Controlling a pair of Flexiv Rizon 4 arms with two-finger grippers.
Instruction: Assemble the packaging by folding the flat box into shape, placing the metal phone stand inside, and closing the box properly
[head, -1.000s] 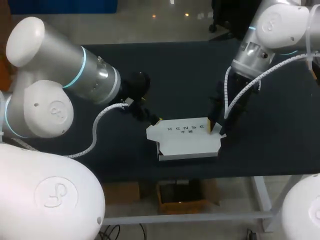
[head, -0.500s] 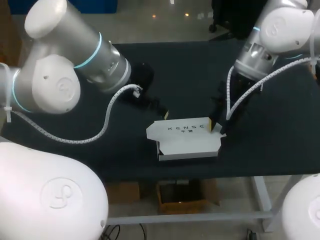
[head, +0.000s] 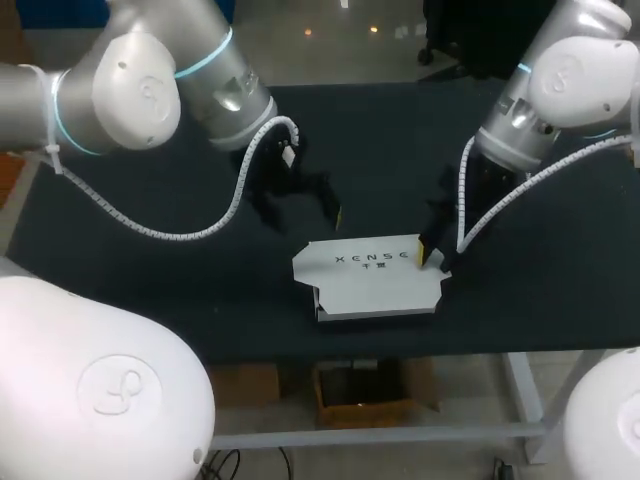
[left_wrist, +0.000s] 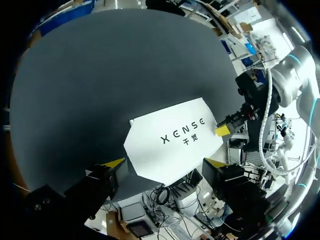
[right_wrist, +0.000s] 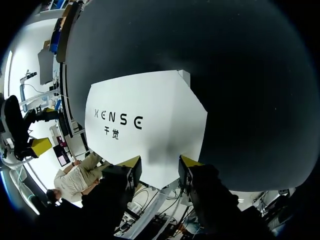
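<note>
white box (head: 372, 275), long axis left-right; left hand (head: 303, 208) spread, empty; right hand (head: 432, 256) about half open, at the box's right edge.

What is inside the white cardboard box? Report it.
Nothing inside shows: the printed top panel of the white cardboard box covers its interior, so any contents are hidden.

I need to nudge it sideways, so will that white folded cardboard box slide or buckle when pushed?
The white folded cardboard box looks thin-walled and probably light, so it likely slides on the dark table. It may dent if pressed from above.
</note>
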